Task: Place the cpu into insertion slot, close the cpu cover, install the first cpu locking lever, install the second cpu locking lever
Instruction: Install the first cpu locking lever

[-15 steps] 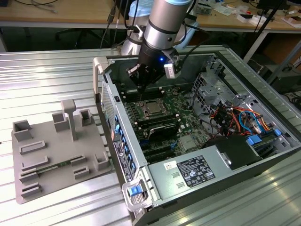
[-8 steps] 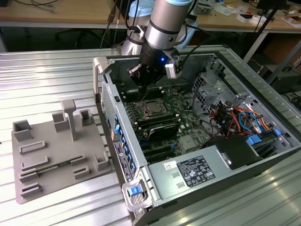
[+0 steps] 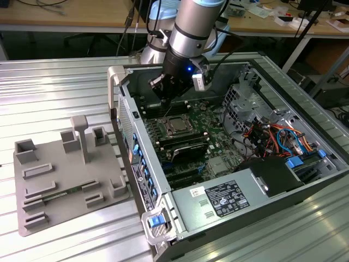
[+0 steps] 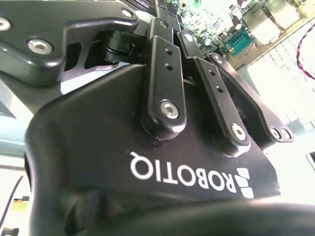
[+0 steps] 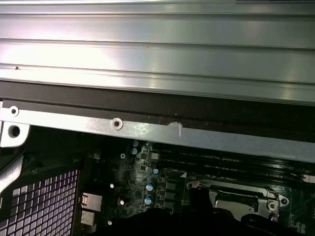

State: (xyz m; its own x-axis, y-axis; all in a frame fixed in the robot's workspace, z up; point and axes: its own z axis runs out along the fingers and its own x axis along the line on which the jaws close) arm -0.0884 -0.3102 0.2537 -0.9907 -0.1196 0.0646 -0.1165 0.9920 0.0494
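Observation:
In the exterior view my gripper (image 3: 166, 98) hangs inside the open computer case, just above the green board and a little beyond the insertion slot (image 3: 175, 126). The cpu (image 3: 176, 125) lies flat in that slot with its silver-grey top showing. The cpu cover (image 3: 165, 122) shows as a thin metal frame around the chip; whether it is latched I cannot tell. In the first wrist view the insertion slot (image 5: 236, 199) and its metal frame sit beside the gripper's dark body. The second wrist view looks along the gripper's black body and linkage bars (image 4: 165, 78).
Long black memory slots (image 3: 182, 144) lie right beside the socket. The case wall (image 3: 124, 109) rises on the exterior view's left, and a drive cage (image 3: 240, 101) and coloured cables (image 3: 272, 136) are on its right. A power supply (image 3: 229, 199) sits nearer. A grey fixture plate (image 3: 65, 174) lies outside the case.

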